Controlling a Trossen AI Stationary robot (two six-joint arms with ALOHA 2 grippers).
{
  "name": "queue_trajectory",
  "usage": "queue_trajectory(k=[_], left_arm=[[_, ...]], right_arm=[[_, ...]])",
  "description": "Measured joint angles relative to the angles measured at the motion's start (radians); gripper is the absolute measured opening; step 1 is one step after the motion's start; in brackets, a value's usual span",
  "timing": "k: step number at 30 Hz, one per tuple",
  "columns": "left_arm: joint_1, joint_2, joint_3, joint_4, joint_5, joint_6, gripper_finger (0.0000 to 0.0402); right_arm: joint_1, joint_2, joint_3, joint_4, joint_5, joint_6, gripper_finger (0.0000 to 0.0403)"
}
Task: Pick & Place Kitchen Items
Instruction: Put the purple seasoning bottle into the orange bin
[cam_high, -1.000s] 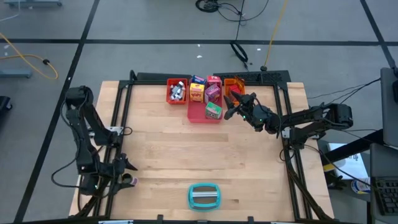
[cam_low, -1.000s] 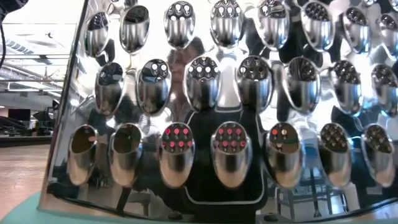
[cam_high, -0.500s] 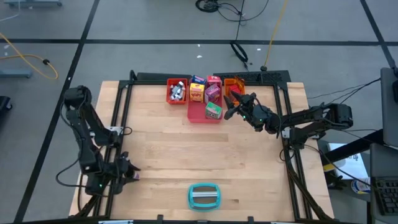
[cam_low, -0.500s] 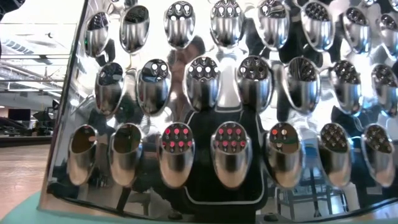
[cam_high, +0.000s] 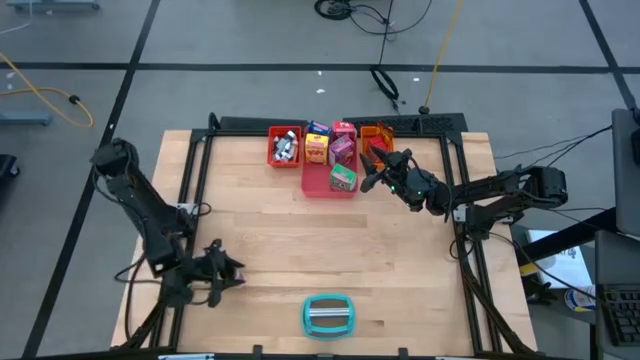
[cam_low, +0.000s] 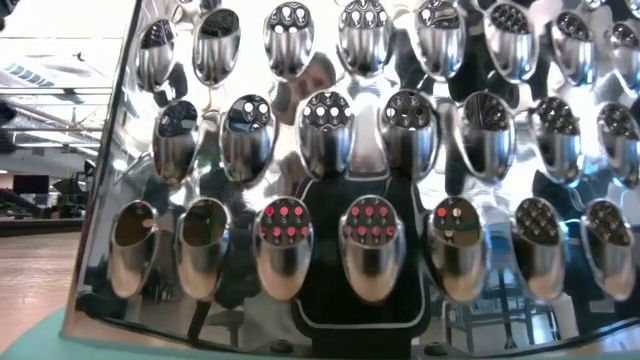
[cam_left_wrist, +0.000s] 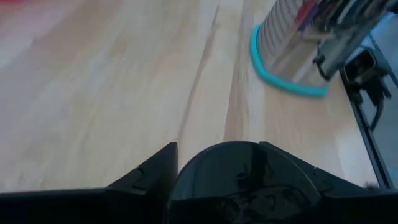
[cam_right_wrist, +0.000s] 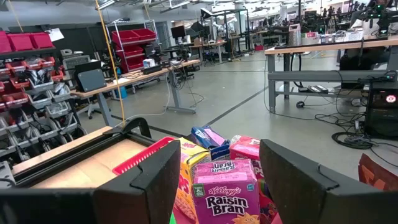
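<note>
My left gripper (cam_high: 228, 272) is low over the table's near left part, shut on a dark round thing that looks like the dark can (cam_left_wrist: 239, 180). My right gripper (cam_high: 372, 178) is open at the right side of the pink tray (cam_high: 322, 188). Its fingers stand apart before a purple Raisin Bran box (cam_right_wrist: 225, 193) and touch nothing. Yellow (cam_high: 318, 148), pink (cam_high: 342, 150) and green (cam_high: 343, 179) boxes stand in the pink tray. Small bottles lie in the red tray (cam_high: 272, 150). My left gripper holds the dark can by its rounded side (cam_left_wrist: 186, 180), pinched between the two fingers (cam_left_wrist: 155, 169). The fingers slant down, pointing toward the table's right. The gripper hides the can in the high view, so I cannot tell whether it is clear of the table.
A teal-and-grey grater (cam_high: 327, 314) stands near the table's near edge, ahead of my left gripper (cam_left_wrist: 292, 56), and its metal face (cam_low: 350, 200) fills the low view. An orange tray (cam_high: 380, 132) is at the far edge. A black frame (cam_high: 200, 170) borders the table.
My left gripper has swung from the near left edge toward the table's right and a little farther in, toward the grater, and has closed on the dark can. My right arm has kept still.
</note>
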Motion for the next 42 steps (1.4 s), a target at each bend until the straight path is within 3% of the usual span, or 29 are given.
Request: queue_trajectory(k=[3,9,17,25,33,42], left_arm=[[0.11,-0.008,0.0,0.105,0.047,0.177,0.0214],[0.346,-0.031,0.0,0.28,0.197,0.48,0.0191],[0.629,-0.035,0.005,0.483,0.434,0.759,0.0208],[0.875,-0.026,0.099,0.48,0.573,0.92,0.0192],[1.083,-0.022,0.216,0.477,0.716,1.028,0.0208],[1.232,0.185,0.393,0.474,0.779,1.073,0.0192]], right_arm=[[0.0,0.0,0.0,0.0,0.0,0.0,0.021],[0.0,0.0,0.0,0.0,0.0,0.0,0.021],[0.0,0.0,0.0,0.004,0.0,0.0,0.021],[0.002,0.0,0.0,0.008,0.0,0.074,0.021],[0.005,0.0,0.0,0.024,-0.008,0.17,0.021],[0.005,-0.001,0.0,0.051,-0.024,0.195,0.021]])
